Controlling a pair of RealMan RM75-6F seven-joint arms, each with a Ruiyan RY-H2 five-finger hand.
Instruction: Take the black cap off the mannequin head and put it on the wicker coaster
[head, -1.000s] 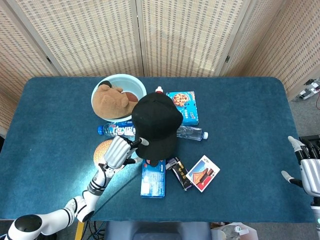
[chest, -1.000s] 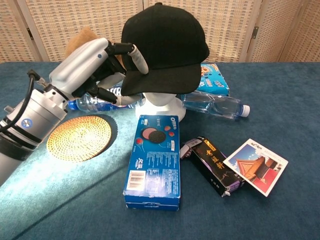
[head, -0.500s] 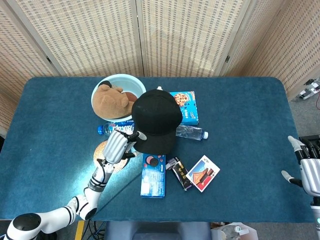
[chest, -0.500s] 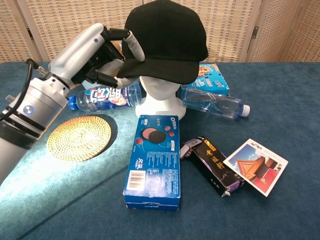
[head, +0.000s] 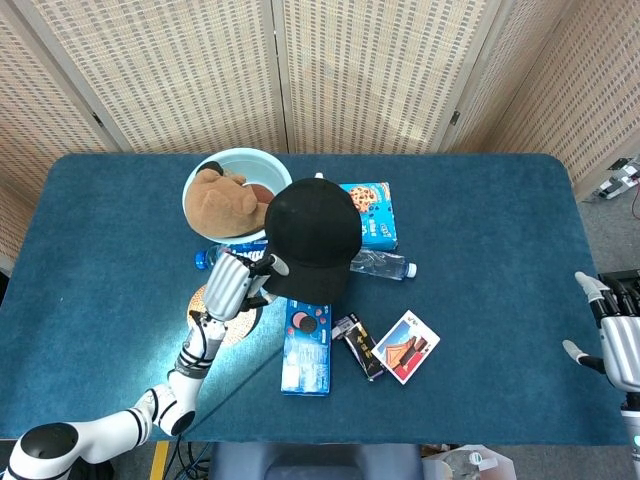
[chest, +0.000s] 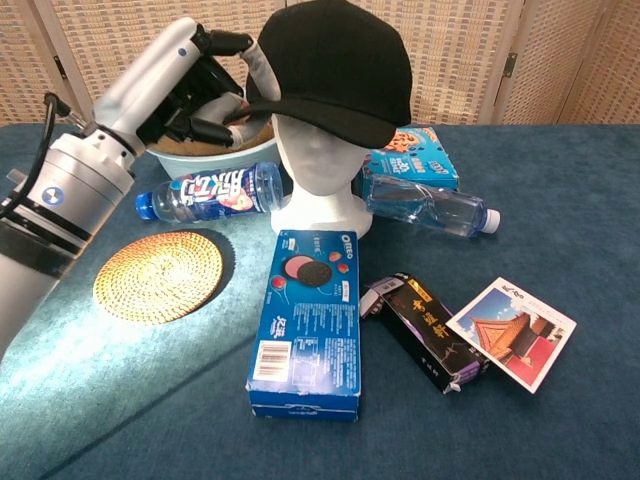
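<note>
Beside the mannequin head (chest: 318, 170), the left robot hand (chest: 196, 82) pinched the cap (chest: 335, 62) by its brim, with the coaster (chest: 159, 275) lying below and toward the robot on that same side, while the right robot hand (head: 618, 340) idled with fingers apart, far off.

Oreo box (chest: 307, 321), two bottles (chest: 210, 191) (both lying flat).
</note>
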